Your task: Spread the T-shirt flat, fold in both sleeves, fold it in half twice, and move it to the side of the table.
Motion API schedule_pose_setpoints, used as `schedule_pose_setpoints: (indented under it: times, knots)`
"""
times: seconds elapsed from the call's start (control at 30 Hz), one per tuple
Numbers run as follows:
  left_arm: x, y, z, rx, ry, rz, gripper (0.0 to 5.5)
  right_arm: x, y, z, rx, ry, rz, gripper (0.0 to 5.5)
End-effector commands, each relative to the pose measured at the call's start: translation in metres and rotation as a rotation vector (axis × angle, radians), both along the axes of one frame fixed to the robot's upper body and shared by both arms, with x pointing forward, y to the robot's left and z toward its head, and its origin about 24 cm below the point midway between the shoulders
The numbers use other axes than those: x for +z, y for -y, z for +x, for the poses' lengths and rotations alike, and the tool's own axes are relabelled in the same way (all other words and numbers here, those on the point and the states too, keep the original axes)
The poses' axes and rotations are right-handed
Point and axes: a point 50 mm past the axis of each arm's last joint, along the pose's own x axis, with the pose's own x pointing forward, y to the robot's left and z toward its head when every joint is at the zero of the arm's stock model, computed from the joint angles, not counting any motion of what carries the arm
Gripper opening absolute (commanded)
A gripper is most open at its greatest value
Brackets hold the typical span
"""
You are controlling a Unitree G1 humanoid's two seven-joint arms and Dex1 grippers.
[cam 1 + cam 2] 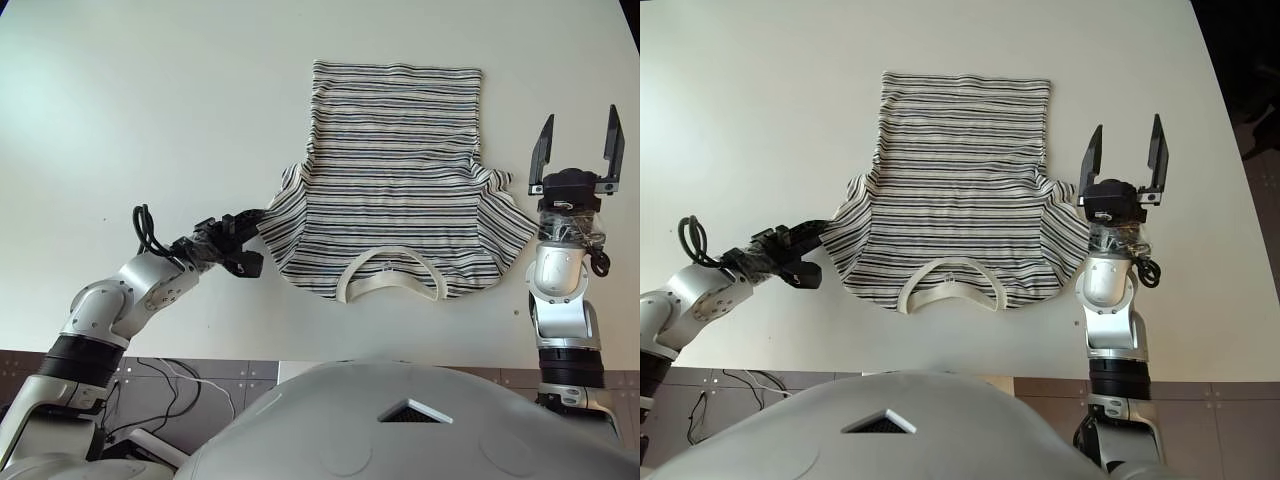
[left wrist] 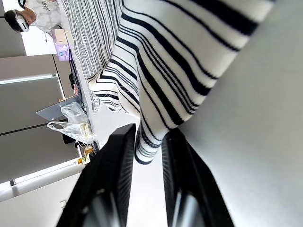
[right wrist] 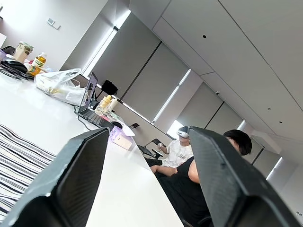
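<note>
Right now your left fingers [image 2: 118, 161] pinch the left sleeve [image 1: 285, 215] edge of the striped T-shirt [image 1: 395, 170], lying flat mid-way across the desk [image 1: 150, 100], collar near you. Your right fingers [image 1: 543, 150] stand spread wide, empty, just right of the right sleeve [image 1: 505, 215].

Bright, even light; white table [image 1: 150, 100] mildly glaring; daylight seeps past blinds [image 3: 151, 80].

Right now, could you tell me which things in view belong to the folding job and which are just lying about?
Job: striped T-shirt, lying on the white table; left gripper, shut on its left sleeve; right gripper, open beside the right sleeve.
Lying about: plastic bag, laptop, bottle, farther off in the room.
</note>
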Motion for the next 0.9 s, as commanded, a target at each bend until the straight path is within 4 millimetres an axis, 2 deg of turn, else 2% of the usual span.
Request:
schedule_pose_setpoints:
  times: [0.03,0.1,0.2,0.4,0.67,0.9]
  knots:
    - [-0.018,0.0,-0.011,0.001,-0.088,0.041,0.38,-0.002,0.0,0.0,0.001,-0.013,0.007,3.08]
    - [-0.019,0.0,-0.011,0.005,-0.091,0.037,0.12,-0.002,0.0,-0.001,0.001,-0.014,0.007,3.08]
    - [-0.018,-0.002,-0.012,0.02,-0.085,0.028,0.12,-0.003,0.0,-0.002,0.003,-0.018,0.009,3.08]
    - [-0.006,0.008,-0.028,0.055,-0.076,-0.165,0.12,0.003,0.01,-0.003,-0.022,0.009,-0.001,3.08]
    - [0.01,0.02,-0.012,0.09,0.108,-0.307,0.12,0.003,0.014,-0.004,-0.029,0.009,-0.01,3.08]
    - [0.008,0.025,-0.007,0.07,0.136,-0.3,0.12,0.0,0.013,-0.005,-0.024,0.0,-0.011,3.08]
